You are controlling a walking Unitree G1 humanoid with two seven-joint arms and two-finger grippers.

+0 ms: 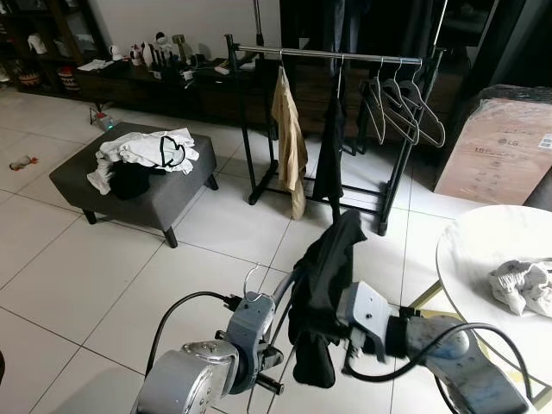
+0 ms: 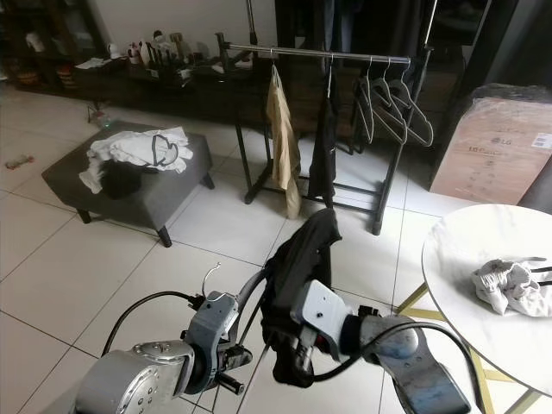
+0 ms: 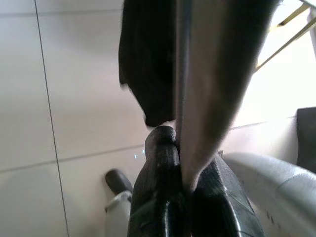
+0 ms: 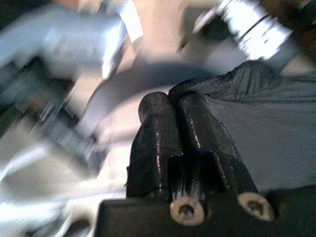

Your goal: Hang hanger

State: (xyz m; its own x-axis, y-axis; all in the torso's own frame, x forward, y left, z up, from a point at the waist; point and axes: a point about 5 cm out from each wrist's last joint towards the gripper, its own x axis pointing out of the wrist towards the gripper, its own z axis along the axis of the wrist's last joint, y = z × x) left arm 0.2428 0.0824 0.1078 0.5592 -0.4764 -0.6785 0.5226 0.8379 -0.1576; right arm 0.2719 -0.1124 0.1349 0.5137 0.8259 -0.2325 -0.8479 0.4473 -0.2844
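The left gripper point(image 3: 180, 163) is clamping its fingers on the hanger point(image 1: 278, 304), whose metal hook point(image 1: 251, 278) is sticking up just above that wrist. The right gripper point(image 4: 173, 111) is pressing its fingers together on the edge of the black garment point(image 1: 323, 276), which is draping over the hanger between the two arms, low over the tiled floor point(image 1: 112, 276). Well ahead, the rack point(image 1: 345, 57) is standing with a tan garment point(image 1: 289, 138), a dark garment point(image 1: 330, 147) and empty hangers point(image 1: 401, 108). To the left, clothes point(image 1: 147, 151) are lying on an ottoman point(image 1: 168, 194); to the right, a white cloth point(image 1: 522, 285) is lying on a round table point(image 1: 474, 241).
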